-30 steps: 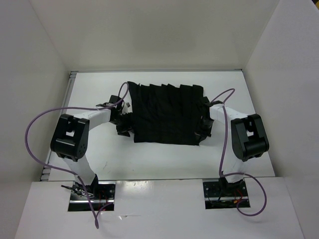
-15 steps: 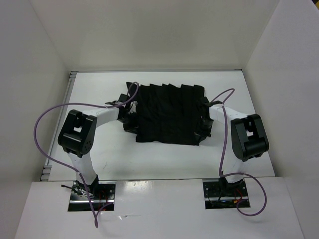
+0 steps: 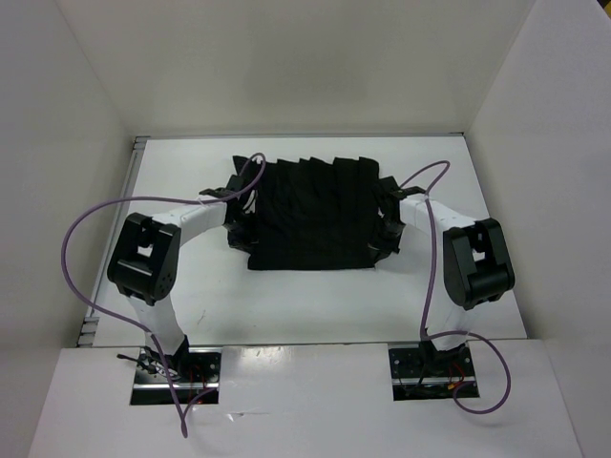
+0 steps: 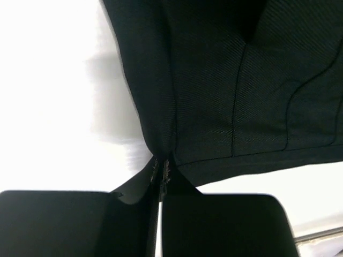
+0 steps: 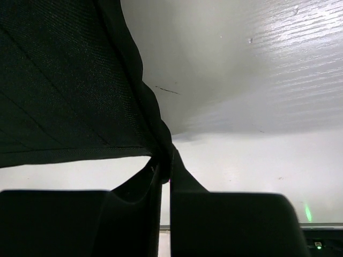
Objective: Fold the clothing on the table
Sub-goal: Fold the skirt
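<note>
With the left gripper (image 4: 161, 170) newly clamped on the clothing (image 3: 310, 215), opposite the right gripper (image 5: 165, 167) pinching its other edge, folding can likely begin.

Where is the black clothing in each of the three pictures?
Top view: the clothing is in the middle of the table.
Left wrist view: clothing fills the upper right, pinched by the left claw.
Right wrist view: clothing fills the upper left, pinched by the right claw.
Shared landmark: the white table.
</note>
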Robot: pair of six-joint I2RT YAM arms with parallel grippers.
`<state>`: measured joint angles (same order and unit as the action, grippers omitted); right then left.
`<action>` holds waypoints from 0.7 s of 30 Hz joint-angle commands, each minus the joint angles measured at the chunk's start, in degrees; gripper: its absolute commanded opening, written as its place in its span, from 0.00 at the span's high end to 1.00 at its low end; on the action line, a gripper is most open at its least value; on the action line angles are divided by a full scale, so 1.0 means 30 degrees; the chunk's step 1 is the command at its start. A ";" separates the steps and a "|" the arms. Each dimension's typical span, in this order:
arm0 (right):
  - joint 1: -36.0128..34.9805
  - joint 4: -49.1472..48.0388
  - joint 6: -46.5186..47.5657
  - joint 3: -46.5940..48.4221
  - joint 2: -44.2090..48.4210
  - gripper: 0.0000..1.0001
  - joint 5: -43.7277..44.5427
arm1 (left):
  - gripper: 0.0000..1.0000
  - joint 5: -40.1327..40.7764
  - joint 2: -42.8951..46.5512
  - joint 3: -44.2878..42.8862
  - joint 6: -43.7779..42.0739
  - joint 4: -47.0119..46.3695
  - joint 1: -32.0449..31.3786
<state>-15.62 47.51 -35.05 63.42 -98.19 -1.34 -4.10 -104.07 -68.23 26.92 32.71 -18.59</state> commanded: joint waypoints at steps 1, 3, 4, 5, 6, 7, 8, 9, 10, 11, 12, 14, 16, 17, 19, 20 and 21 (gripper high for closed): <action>0.0489 0.1042 0.0489 0.0452 -0.0023 1.00 0.2326 | 1.00 0.1932 0.0060 0.0799 -0.1296 0.1198 0.0630; 0.0489 0.0866 0.0900 0.0452 -0.0023 1.00 0.1130 | 1.00 0.0699 0.0062 0.1033 -0.1296 0.0760 0.0630; 0.0489 0.0864 0.0901 0.1062 -0.0023 1.00 0.0803 | 1.00 -0.0555 0.0062 0.0801 -0.1296 0.0757 0.0630; 0.0489 0.0864 0.1075 0.1503 -0.0023 1.00 0.0539 | 1.00 -0.1060 0.0062 0.0509 -0.1500 0.0467 0.0630; 0.0489 0.0864 0.1367 0.2116 -0.0284 1.00 0.0333 | 1.00 -0.1414 0.0062 -0.0016 -0.1502 0.0464 0.0630; 0.0489 0.1183 0.1370 0.3979 -0.0461 1.00 0.0331 | 1.00 -0.1736 -0.0402 -0.1907 -0.1792 0.0696 0.0833; 0.0489 0.1505 0.1863 0.5273 -0.1101 1.00 0.0331 | 1.00 -0.1942 -0.0726 -0.3289 -0.2201 0.1337 0.1038; 0.0663 0.1885 0.1868 0.6737 -0.1455 1.00 0.0853 | 1.00 -0.1944 -0.1135 -0.4840 -0.2466 0.1778 0.1214; 0.0897 0.2527 0.2158 1.0116 -0.1807 1.00 0.1206 | 1.00 -0.1944 -0.1894 -0.6596 -0.2729 0.2189 0.1216; 0.0899 0.2795 0.2596 1.1948 -0.2477 1.00 0.1558 | 1.00 -0.1944 -0.2278 -1.0384 -0.2906 0.3005 0.1767; 0.1131 0.3029 0.2774 1.3822 -0.2832 1.00 0.1880 | 1.00 -0.1944 -0.2572 -1.2365 -0.3140 0.3332 0.2005; 0.1397 0.4137 0.3124 1.9855 -0.3564 1.00 0.3139 | 1.00 -0.2119 -0.3102 -1.7769 -0.3142 0.4122 0.2473; 0.1602 0.5223 0.3391 2.6329 -0.5028 1.00 0.4394 | 1.00 -0.1946 -0.3102 -2.0401 -0.2734 0.4300 0.2944; 0.1602 0.6447 0.3392 2.8410 -0.5526 1.00 0.4954 | 1.00 -0.1538 -0.2667 -2.1137 -0.2732 0.3954 0.3119; 0.1805 0.6228 0.3392 3.0716 -0.5564 1.00 0.4818 | 1.00 -0.0161 -0.0859 -2.0799 -0.2732 0.2322 0.3120; 0.1807 0.5906 0.3392 3.0716 -0.5328 1.00 0.4813 | 1.00 -0.0157 -0.0209 -2.0097 -0.2964 0.1701 0.3120; 0.1807 0.5903 0.3566 3.0310 -0.5152 1.00 0.4813 | 1.00 -0.0505 0.0784 -1.9307 -0.2966 0.1289 0.3352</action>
<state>-11.86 59.24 -26.81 152.42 -115.31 6.15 -9.74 -108.88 -128.70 19.86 36.73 -9.69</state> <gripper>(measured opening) 0.048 0.009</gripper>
